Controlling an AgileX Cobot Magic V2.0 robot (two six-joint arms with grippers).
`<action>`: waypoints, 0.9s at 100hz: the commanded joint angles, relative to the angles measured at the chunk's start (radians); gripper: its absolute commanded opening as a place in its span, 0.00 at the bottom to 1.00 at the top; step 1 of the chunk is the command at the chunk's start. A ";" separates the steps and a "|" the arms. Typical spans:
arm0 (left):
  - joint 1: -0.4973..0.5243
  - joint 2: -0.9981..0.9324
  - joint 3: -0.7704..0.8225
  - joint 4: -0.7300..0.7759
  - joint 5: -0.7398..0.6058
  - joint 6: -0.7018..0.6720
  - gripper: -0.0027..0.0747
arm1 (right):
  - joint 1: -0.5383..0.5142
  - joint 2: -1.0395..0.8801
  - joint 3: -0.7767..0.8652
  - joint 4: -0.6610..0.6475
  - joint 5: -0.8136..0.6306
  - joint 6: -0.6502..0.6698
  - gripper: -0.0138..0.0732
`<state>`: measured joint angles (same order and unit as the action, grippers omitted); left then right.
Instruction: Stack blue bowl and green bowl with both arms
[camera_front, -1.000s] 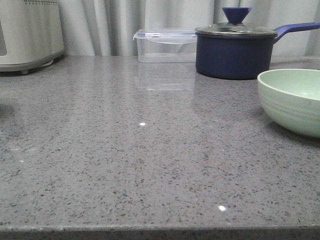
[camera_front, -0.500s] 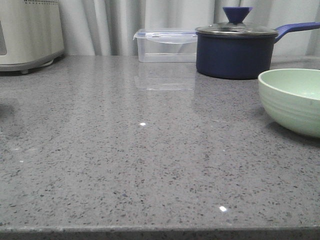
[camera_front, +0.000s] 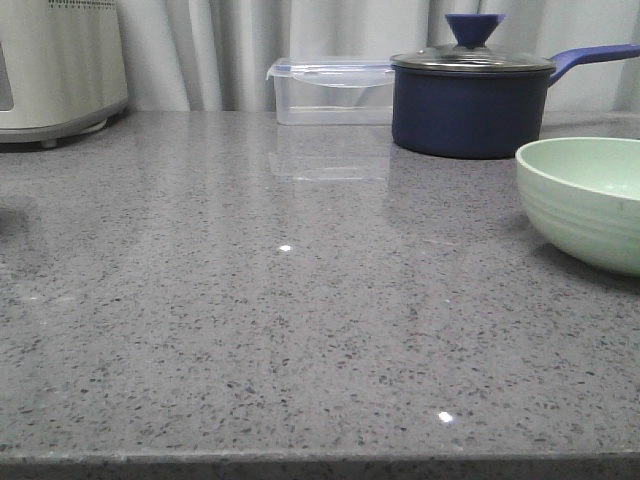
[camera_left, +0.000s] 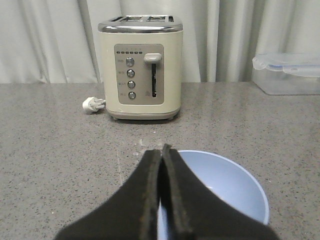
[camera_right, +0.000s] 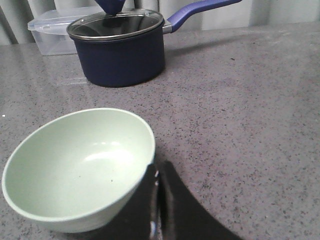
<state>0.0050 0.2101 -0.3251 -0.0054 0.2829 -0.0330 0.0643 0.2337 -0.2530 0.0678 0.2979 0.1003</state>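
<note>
The green bowl (camera_front: 585, 200) stands at the right edge of the counter in the front view, in front of the navy saucepan. It also shows in the right wrist view (camera_right: 80, 165). My right gripper (camera_right: 158, 172) is shut, its fingertips just outside the bowl's rim, and one finger hides part of the bowl's wall. The blue bowl (camera_left: 230, 187) shows only in the left wrist view, on the counter in front of the toaster. My left gripper (camera_left: 161, 150) is shut, its fingers over the bowl's near side and hiding part of it. Neither arm shows in the front view.
A navy lidded saucepan (camera_front: 468, 100) with a long handle and a clear plastic box (camera_front: 330, 90) stand at the back. A cream toaster (camera_left: 141, 67) stands at the back left, with its plug (camera_left: 92, 104) lying on the counter beside it. Grey curtains hang behind.
Nothing has visibly moved.
</note>
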 joint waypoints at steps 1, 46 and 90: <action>0.004 0.082 -0.093 -0.010 -0.032 -0.001 0.01 | -0.009 0.086 -0.095 -0.004 -0.035 -0.006 0.08; 0.004 0.237 -0.214 -0.010 -0.013 -0.001 0.29 | -0.009 0.245 -0.208 -0.003 0.006 -0.006 0.51; 0.004 0.244 -0.212 -0.010 -0.043 -0.001 0.67 | -0.009 0.277 -0.247 0.000 0.089 -0.006 0.54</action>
<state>0.0050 0.4388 -0.5025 -0.0070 0.3344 -0.0330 0.0643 0.4745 -0.4378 0.0678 0.4007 0.1003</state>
